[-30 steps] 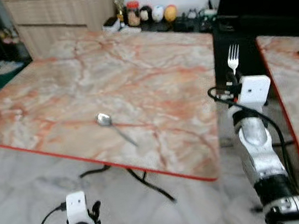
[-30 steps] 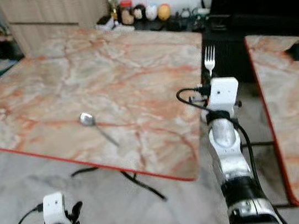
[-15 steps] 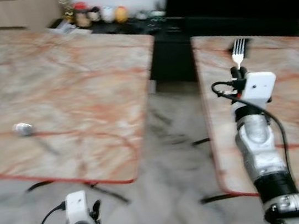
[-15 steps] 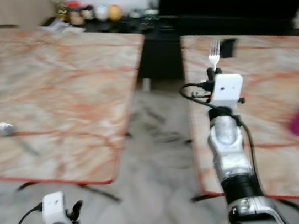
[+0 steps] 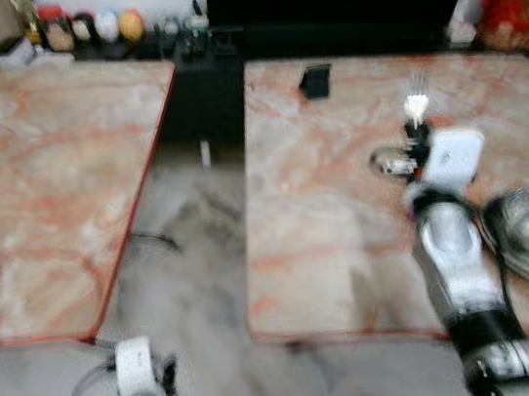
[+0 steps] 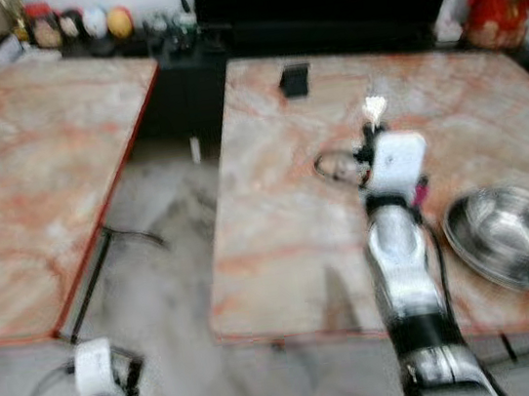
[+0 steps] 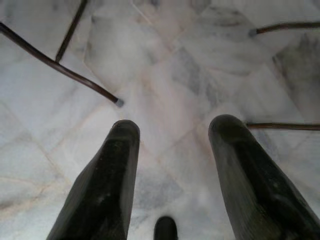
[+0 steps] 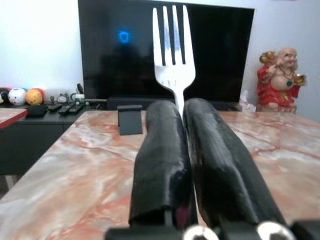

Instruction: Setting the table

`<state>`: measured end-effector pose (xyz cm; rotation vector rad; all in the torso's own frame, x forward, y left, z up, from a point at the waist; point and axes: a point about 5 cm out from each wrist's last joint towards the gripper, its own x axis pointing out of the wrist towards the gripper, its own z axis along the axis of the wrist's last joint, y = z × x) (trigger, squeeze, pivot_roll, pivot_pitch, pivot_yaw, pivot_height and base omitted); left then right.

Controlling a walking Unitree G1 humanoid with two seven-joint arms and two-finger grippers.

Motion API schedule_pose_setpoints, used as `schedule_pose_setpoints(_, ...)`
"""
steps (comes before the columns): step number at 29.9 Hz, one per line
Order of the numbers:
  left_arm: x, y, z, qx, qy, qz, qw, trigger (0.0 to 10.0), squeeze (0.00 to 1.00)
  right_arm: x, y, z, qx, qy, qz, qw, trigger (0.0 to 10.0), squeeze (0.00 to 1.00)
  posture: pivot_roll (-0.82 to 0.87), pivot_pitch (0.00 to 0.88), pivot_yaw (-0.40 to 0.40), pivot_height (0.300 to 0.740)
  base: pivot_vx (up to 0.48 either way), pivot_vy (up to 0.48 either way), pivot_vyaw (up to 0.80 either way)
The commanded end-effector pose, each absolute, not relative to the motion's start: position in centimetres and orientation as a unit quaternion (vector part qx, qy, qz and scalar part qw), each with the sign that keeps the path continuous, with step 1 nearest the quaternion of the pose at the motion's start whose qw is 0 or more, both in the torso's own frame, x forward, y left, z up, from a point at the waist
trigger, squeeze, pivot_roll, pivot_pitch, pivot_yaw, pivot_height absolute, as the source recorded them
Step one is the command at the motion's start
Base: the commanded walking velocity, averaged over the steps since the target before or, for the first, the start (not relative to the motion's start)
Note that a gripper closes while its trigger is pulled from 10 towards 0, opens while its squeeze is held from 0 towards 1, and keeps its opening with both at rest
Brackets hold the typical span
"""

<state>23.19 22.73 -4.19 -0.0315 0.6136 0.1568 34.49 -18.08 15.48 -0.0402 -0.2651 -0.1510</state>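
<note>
A silver fork (image 8: 173, 47) is held nearly level, tines forward, its handle pinched between the two black fingers (image 8: 160, 160) of the right gripper (image 5: 418, 129), which are pressed tight around it and carry it above the right-hand marble table (image 6: 276, 206). The fork's long axis runs straight on from the fingers, so the handle end sits inside the grip and the tines point away from the wrist, toward the table's far edge, where a small black box (image 5: 314, 81) rests near the far left corner. The head views are blurred, the scene reading as caught in motion. A steel bowl (image 6: 512, 237) sits near the middle of the table's near edge, just beside the raised right arm; something pink shows at the wrist, too smeared to name. Beyond the far right corner stands a red and gold figurine (image 8: 280, 75) beside a dark television screen (image 8: 100, 55). A second marble table (image 5: 34, 171) lies to the left across a gap of pale tiled floor (image 7: 165, 85). The left gripper (image 7: 172, 145) hangs low over that floor, fingers spread wide and holding nothing. By the look of it the fork is to be laid near the bowl, which would mean tipping it only a little to lie flat; the right arm is plainly the one placed to do so.
</note>
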Motion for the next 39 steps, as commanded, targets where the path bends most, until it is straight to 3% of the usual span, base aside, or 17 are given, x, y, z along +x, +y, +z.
schedule_pose_setpoints(1,23.5,22.2,-4.1,-0.018,0.297,0.071,0.952,10.0,0.00,34.5,-18.8,16.0,-0.021,-0.143,-0.086,0.986,10.0,0.00,0.02,0.000,-0.048,0.740,0.000,-0.480,0.00)
schedule_pose_setpoints(21,23.6,22.1,-4.1,-0.019,0.295,0.074,0.953,10.0,0.00,34.4,-18.9,16.9,-0.022,-0.158,-0.090,0.983,10.0,0.00,0.00,0.000,-0.048,0.740,0.000,-0.467,0.00)
schedule_pose_setpoints(39,23.5,21.7,-4.2,-0.021,0.302,0.066,0.951,10.0,0.00,33.3,-22.1,16.2,-0.037,-0.105,-0.146,0.983,10.0,0.00,-0.03,0.000,-0.039,0.740,0.000,0.000,0.00)
